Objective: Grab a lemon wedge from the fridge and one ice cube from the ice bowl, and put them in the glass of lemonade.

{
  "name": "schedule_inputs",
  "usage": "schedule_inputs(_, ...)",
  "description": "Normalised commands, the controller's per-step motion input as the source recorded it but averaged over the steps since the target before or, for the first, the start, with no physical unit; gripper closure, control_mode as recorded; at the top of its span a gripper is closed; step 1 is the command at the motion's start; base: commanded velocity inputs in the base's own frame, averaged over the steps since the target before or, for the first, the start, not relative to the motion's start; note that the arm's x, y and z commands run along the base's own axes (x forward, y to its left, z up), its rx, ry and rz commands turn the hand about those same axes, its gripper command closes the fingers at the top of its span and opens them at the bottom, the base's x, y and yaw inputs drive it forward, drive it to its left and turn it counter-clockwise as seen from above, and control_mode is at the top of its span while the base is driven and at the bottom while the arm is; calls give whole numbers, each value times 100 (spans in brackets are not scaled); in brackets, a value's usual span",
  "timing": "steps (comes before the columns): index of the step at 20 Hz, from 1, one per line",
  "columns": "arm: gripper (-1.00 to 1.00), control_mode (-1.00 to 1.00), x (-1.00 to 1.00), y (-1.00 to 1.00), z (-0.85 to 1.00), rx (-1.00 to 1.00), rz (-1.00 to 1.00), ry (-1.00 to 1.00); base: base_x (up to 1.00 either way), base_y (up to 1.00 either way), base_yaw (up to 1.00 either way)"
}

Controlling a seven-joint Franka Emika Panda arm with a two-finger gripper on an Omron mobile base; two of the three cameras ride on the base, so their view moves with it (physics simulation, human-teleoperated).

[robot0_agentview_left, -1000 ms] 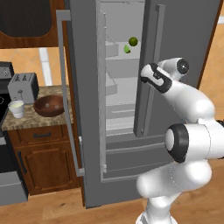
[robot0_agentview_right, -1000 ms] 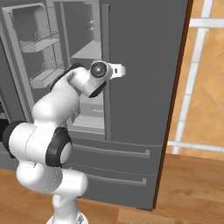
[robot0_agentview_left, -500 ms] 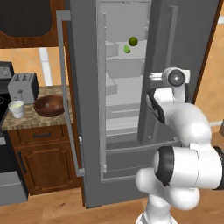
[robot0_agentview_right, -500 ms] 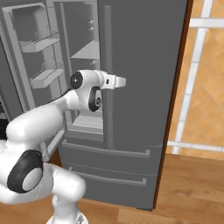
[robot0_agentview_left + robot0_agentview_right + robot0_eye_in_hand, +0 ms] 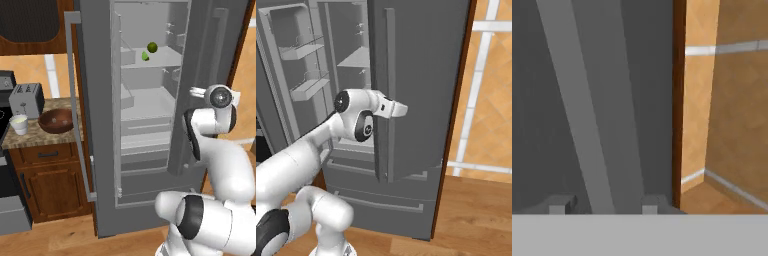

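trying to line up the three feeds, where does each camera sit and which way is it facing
Left base view: behind the arm's left, facing the open fridge with the lemon wedge on a shelf, plus ice bowl and glass of lemonade on the counter; arm at lower right.
Right base view: behind the arm's right, facing the fridge's right door; arm at lower left.
Hand view: on the hand, along the tool, its tips straddling the door handle.
Both base views share the fridge and arm.

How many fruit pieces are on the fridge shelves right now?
2: a round green fruit and the lemon wedge just below-left of it, both on the upper shelf of the fridge. The doors may hide more.
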Motion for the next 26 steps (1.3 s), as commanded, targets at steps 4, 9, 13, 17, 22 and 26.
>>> schedule_inputs(4, 100, -100, -99, -100, 63, 17, -9, 0, 0, 0, 0)
schedule_inputs(9, 100, -100, -98, -85, 73, 13, -4, 0, 0, 0, 0)
schedule_inputs(13, 100, -100, -100, 17, 68, -4, 8, 1, 0, 0, 0)
schedule_inputs(17, 100, -100, -100, 89, 26, -21, 24, 3, 0, 0, 0)
schedule_inputs(22, 100, -100, 12, 100, -11, -23, 20, 20, 0, 0, 0)
schedule_inputs(26, 100, -100, 48, 98, -67, -30, 7, 41, 0, 0, 0)
